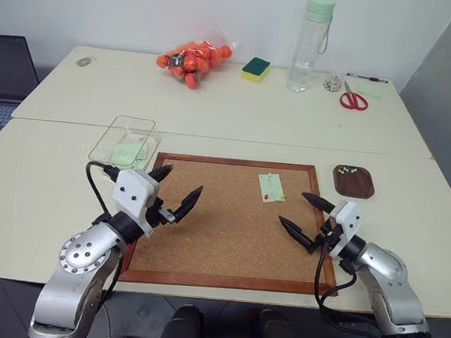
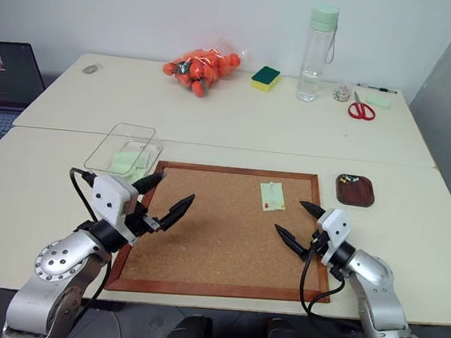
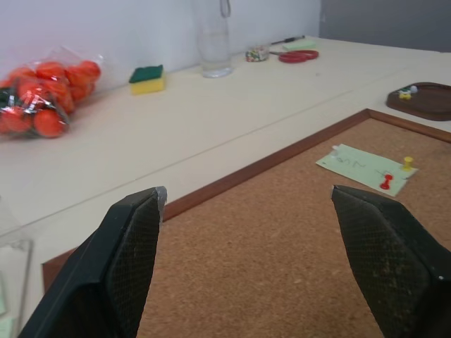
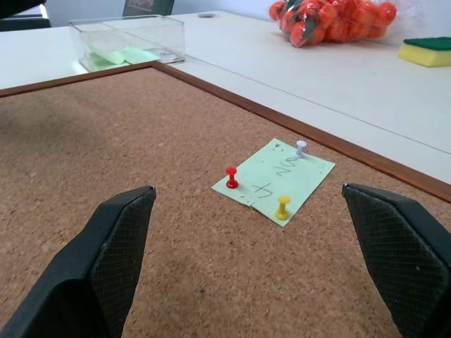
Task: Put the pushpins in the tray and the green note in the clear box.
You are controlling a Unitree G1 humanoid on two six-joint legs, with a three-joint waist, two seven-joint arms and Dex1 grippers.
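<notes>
Right now both arms hang level above the cork board (image 1: 228, 225), each with its black fingers spread wide and nothing between them. The left gripper (image 1: 174, 192) hovers over the board's near-left part, and the right gripper (image 1: 307, 216) hovers over its right side, the two angled in toward each other. Between them, toward the far right of the board, the green note (image 4: 275, 178) lies flat, pinned down by three pushpins: a red pin (image 4: 231, 177), a yellow pin (image 4: 282, 207) and a white pin (image 4: 300, 148). Just past the board's far-left corner the clear box (image 1: 123, 139) sits on the table (image 1: 43, 177), with pale green slips already lying inside it. Off the board's far-right corner rests the tray (image 1: 354, 182), holding a few small pins of its own.
</notes>
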